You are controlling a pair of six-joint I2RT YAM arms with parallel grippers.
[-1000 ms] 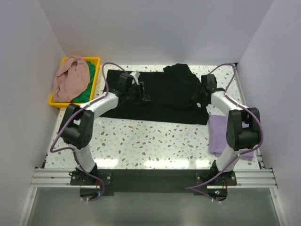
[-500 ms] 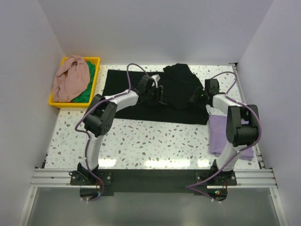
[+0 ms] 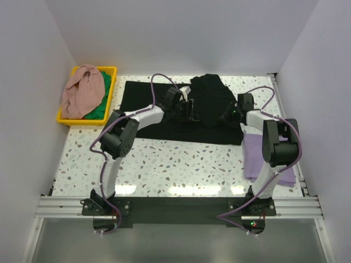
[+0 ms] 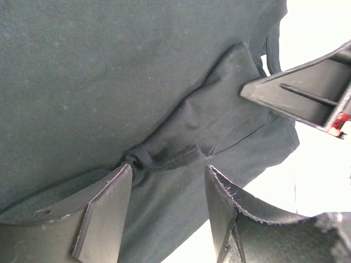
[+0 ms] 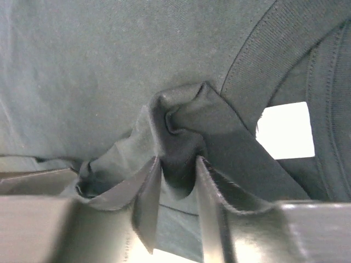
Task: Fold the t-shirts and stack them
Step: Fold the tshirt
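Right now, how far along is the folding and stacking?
Done, it seems: the purple shirt lies as a folded rectangle by the right arm's base. In hand: the black shirt, spread out and partly folded; the right gripper pinches a bunch of its cloth, and the left gripper hangs open over it. Left: the pink shirt and green shirt, crumpled in the yellow bin, and the stacking.

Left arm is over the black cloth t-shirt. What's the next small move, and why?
Probably close the left claw: it stands open astride a raised crease of the soft black cloth t-shirt, while the right claw pinches a bunch.
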